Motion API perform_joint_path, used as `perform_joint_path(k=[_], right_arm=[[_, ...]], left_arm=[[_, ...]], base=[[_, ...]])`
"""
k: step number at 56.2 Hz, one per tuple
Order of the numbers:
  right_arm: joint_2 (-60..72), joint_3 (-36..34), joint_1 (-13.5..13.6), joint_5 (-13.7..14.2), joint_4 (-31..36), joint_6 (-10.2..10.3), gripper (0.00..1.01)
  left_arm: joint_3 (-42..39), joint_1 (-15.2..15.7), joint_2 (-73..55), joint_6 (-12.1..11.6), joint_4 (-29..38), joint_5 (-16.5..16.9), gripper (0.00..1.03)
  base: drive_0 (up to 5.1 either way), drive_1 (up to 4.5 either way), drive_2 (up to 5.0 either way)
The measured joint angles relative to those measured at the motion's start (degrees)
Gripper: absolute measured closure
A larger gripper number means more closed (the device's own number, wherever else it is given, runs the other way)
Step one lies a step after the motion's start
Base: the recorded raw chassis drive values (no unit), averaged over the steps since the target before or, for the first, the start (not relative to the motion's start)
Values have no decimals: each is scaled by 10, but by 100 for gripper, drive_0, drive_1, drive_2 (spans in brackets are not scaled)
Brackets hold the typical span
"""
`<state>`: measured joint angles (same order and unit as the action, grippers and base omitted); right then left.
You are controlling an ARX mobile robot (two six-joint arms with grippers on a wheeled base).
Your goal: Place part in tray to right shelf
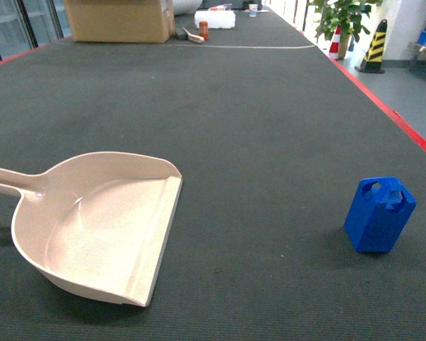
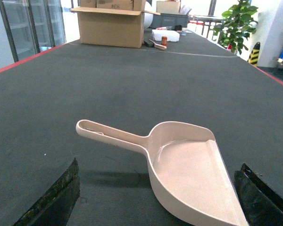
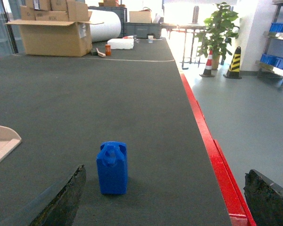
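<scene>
Blue part (image 1: 380, 214) stands upright on the dark surface (image 1: 255, 128), well right of the beige tray (image 1: 99, 227), untouched; both grippers' jaws spread wide, left facing tray, right facing part.

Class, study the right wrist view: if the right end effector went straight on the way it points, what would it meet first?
Most likely nothing close by; it would pass above the blue part, standing upright on the dark mat; depth is uncertain.

A dark grey mat (image 1: 255, 128) with a red edge strip (image 3: 212, 155) covers the work surface. At its far end: an open cardboard box (image 3: 54, 35), a white foam block (image 3: 120, 44), a small orange container (image 1: 203, 29). Beyond: potted plant (image 3: 218, 30), striped traffic cones (image 3: 234, 60).
</scene>
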<state>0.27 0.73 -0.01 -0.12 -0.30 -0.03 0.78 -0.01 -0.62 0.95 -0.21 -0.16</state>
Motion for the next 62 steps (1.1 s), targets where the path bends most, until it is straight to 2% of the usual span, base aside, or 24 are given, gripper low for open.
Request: perform_joint_path(k=[62], right_arm=[[0, 0, 0, 0, 0, 0, 3]], left_arm=[[0, 0, 0, 0, 0, 0, 5]], base=[[0, 0, 0]])
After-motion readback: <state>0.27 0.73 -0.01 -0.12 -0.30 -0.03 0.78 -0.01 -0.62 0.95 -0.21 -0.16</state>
